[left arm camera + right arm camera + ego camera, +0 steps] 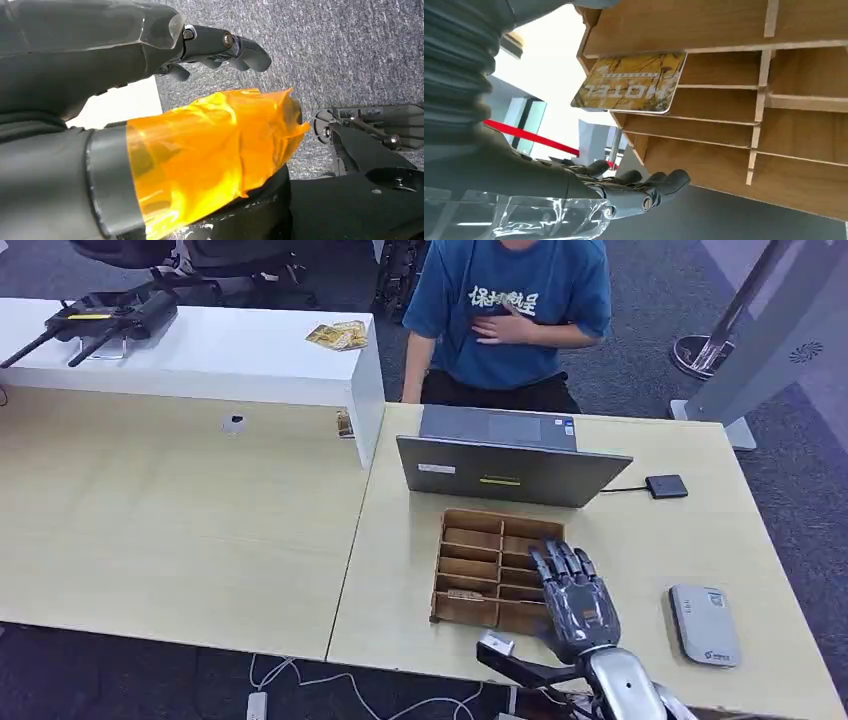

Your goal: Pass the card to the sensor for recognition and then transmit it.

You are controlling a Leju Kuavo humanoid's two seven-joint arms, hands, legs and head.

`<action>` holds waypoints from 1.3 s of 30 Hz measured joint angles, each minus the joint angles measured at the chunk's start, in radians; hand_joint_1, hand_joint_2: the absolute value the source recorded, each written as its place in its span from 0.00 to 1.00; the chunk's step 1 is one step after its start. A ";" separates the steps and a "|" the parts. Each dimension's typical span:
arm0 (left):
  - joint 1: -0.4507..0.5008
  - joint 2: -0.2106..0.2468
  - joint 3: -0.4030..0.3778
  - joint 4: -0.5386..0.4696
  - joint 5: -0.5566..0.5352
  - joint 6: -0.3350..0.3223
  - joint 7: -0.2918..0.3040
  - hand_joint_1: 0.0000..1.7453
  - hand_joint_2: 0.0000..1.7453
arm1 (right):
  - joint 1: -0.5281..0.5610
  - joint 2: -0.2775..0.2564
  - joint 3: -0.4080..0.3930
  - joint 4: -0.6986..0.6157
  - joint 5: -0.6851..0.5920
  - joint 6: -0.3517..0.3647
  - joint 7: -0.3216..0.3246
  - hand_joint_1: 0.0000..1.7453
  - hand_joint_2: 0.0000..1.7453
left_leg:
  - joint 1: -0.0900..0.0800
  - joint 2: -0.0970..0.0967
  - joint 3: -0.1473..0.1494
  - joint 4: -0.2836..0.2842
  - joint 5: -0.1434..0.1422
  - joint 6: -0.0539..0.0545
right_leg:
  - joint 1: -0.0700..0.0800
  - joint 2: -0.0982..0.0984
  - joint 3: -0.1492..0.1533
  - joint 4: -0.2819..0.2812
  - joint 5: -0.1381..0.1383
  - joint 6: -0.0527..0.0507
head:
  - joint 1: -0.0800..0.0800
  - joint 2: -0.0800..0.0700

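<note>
1. The right hand [574, 598] is hovering over the right side of the wooden rack [470, 540], palm down, fingers stretched forward and slightly apart, holding nothing.
2. In the right wrist view the fingers [659, 184] are lying straight beside the rack [724, 125], not touching the card [631, 82].
3. The card, yellow and printed "HOTEL", is sitting in a slot of the rack, sticking out past its edge.
4. The sensor [704, 625], a grey flat box, is lying on the table [660, 540] to the right of the hand, well apart from the rack.
5. The left hand [150, 100] is hanging over grey carpet; its fingers [225, 47] are curling loosely with nothing in them, an orange film wrapping the thumb.
6. A laptop [510, 465] is standing behind the rack, a person [510, 315] in a blue shirt behind it.
</note>
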 joint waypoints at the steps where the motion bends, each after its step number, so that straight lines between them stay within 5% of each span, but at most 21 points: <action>1: 0.000 0.000 0.000 0.000 0.000 0.000 0.000 0.00 0.00 | -0.001 0.000 0.001 0.002 0.000 0.000 0.000 0.00 1.00 | 0.000 0.000 0.000 0.000 0.000 0.000 | 0.000 0.000 0.000 0.000 0.000 0.000 | 0.000 0.000; 39: 0.000 0.000 0.009 0.000 0.011 0.002 -0.008 0.00 0.00 | 0.012 -0.005 0.007 -0.063 0.003 -0.032 0.008 0.00 1.00 | 0.000 0.000 0.000 0.000 0.000 0.000 | 0.000 0.000 0.000 0.000 0.000 0.000 | 0.000 0.000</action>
